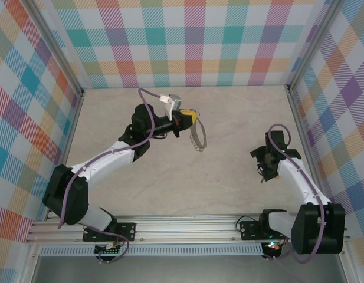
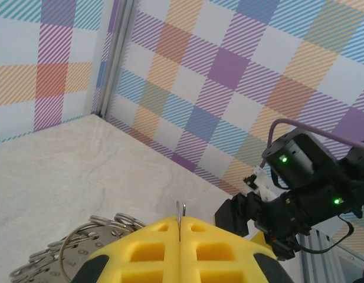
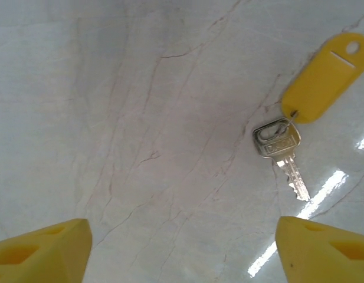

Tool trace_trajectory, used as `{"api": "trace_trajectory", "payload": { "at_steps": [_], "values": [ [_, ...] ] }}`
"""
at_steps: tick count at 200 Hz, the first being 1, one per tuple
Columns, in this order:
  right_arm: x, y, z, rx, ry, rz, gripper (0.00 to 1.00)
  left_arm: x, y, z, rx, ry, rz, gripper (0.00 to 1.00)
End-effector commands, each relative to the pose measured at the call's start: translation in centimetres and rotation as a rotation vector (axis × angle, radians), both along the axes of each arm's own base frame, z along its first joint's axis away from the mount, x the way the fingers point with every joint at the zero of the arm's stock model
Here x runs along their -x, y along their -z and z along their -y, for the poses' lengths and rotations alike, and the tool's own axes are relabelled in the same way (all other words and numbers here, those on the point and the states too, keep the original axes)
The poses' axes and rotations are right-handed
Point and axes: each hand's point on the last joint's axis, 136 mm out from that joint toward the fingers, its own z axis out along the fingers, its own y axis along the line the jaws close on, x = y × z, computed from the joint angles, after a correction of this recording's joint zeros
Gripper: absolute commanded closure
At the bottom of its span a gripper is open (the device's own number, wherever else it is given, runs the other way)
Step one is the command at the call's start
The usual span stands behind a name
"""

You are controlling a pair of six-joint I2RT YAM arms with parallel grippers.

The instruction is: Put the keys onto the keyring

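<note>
My left end effector [image 1: 190,119] is clenched on the keyring [image 1: 199,140], lifting it off the tabletop [image 3: 140,88], I judge to present it for threading. My right end effector [image 3: 182,244] hangs released over the key [image 3: 280,147], lying flat on the right, ready for grasping.

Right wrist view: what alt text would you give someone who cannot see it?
A small silver key joined to a yellow tag lies flat on a pale marbled table. The right tool, open, shows its two yellow fingers at the bottom corners, clear of the key.
</note>
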Motion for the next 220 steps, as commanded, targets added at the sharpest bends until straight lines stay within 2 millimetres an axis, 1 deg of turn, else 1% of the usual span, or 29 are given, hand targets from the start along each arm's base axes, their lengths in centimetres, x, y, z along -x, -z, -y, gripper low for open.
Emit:
{"api": "trace_trajectory", "payload": {
  "at_steps": [1,33,65,96,105,122,162,220],
  "values": [
    [0.5,0.8,1.0,0.018,0.065,-0.041,0.24,0.3,-1.6,-0.2,0.056,0.019,0.053,1.00],
    [1.0,1.5,1.8,0.036,0.109,-0.077,0.31,0.1,-1.4,-0.2,0.057,0.017,0.047,1.00],
    [1.0,2.0,2.1,0.038,0.128,-0.104,0.38,-0.2,-1.5,-0.3,0.060,0.018,0.047,1.00],
    [1.5,2.8,2.5,0.042,0.156,-0.149,0.38,-0.7,-1.5,-0.3,0.063,0.018,0.041,1.00],
    [1.6,3.0,2.6,0.041,0.168,-0.157,0.40,-0.9,-1.6,-0.3,0.064,0.019,0.041,1.00],
    [1.8,3.5,2.8,0.042,0.183,-0.173,0.41,-1.1,-1.6,-0.3,0.066,0.022,0.035,1.00],
    [2.2,4.1,3.4,0.061,0.203,-0.203,0.45,-1.7,-1.6,-0.4,0.071,0.024,0.031,1.00],
    [2.8,4.9,4.1,0.079,0.232,-0.235,0.48,-2.5,-1.6,-0.2,0.084,0.037,0.018,1.00]
  ]
}}
